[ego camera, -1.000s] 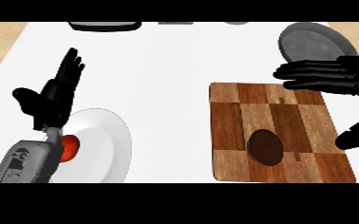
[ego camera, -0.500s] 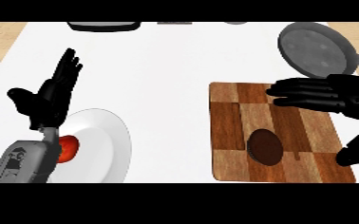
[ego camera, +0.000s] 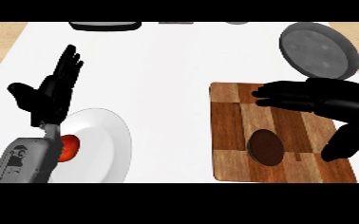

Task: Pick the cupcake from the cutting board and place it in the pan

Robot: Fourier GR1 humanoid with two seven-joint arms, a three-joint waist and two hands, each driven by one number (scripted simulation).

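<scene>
Bright, even, diffuse light

on the counter [ego camera: 175,76] we find the board [ego camera: 228,137] at the near right, with the cupcake [ego camera: 266,147] on its near middle. the pan [ego camera: 316,50] lies just behind the board's far right corner. the right hand [ego camera: 316,99] hangs over the board's far half, behind the cupcake, fingers pointing left, thumb to the cupcake's right. at the near left we see a plate [ego camera: 101,142], well apart from the board, with a small round thing [ego camera: 70,148] on its left part, beside the left forearm. the left hand [ego camera: 52,92] rests behind the plate, fingers up
</scene>
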